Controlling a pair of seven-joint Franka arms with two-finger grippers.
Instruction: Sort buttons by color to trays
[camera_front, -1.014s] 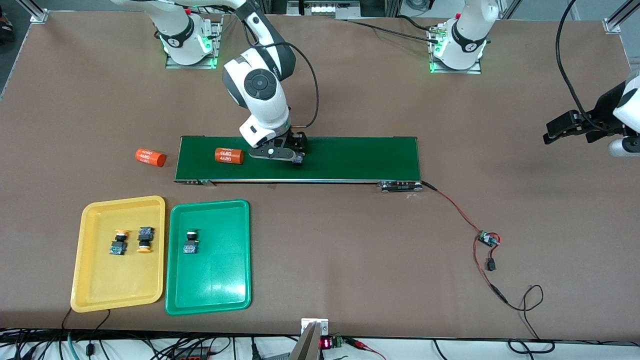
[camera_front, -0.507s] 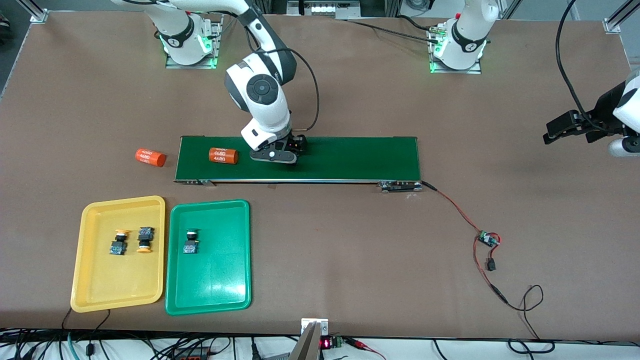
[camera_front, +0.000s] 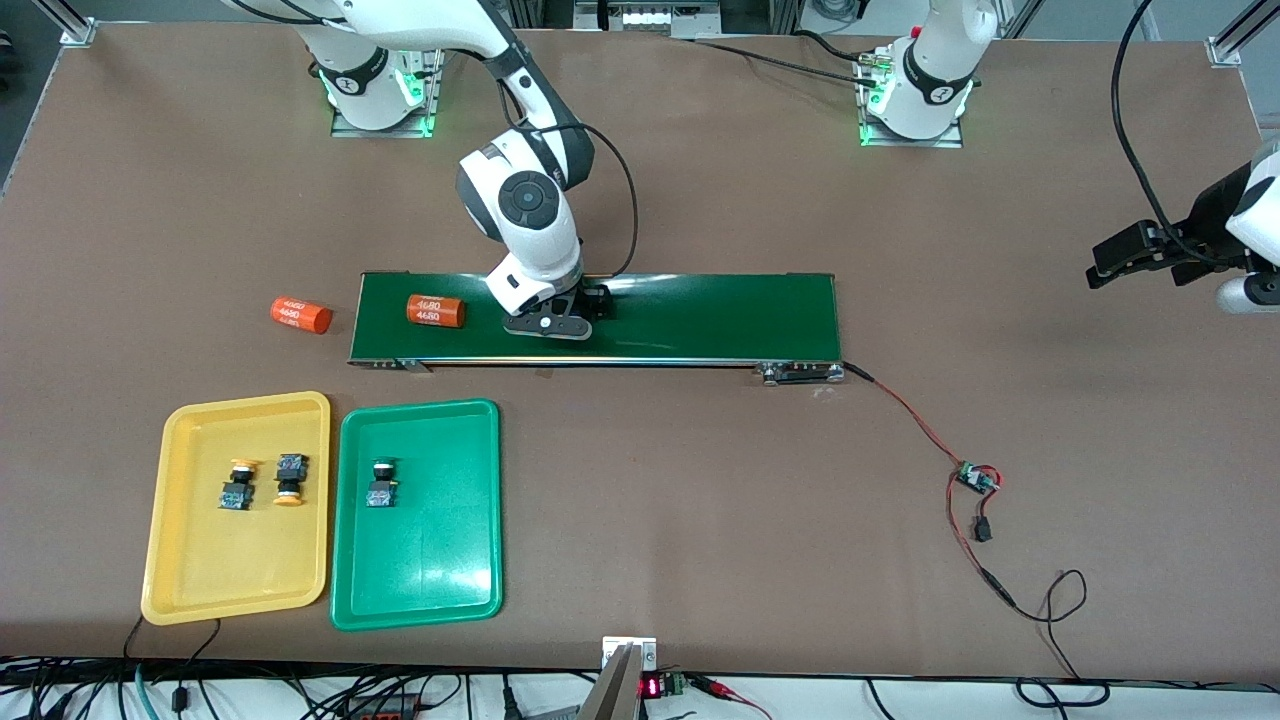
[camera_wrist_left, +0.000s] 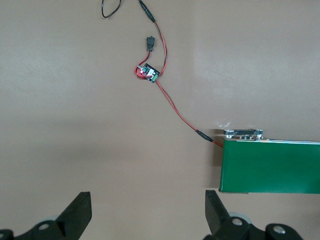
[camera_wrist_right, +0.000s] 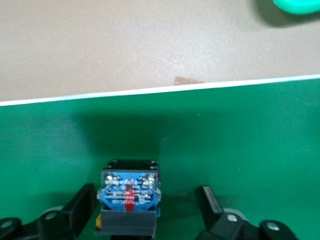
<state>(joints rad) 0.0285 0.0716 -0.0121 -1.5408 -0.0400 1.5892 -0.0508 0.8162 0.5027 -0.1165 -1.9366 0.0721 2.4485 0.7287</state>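
Mostly done, judging by the trays at seven o'clock in the front view. Sorted so far: two yellow-capped buttons (camera_front: 237, 485) side by side in the yellow tray (camera_front: 160, 520), one green-capped button (camera_front: 381, 482) in the green tray (camera_front: 420, 560).

Left to do: the fourth button (camera_wrist_right: 129, 192), lying on the belt (camera_front: 720, 315) just off centre toward ten o'clock, cap colour hidden. Straddled by the right hand (camera_front: 549, 326), low over the belt, fingers spread either side, not clamped. Needs clenching, lifting, then carrying toward seven o'clock, probably to the yellow tray.

Waiting at three o'clock over bare tabletop (camera_front: 700, 500): the left hand (camera_wrist_left: 145, 212), released wide.
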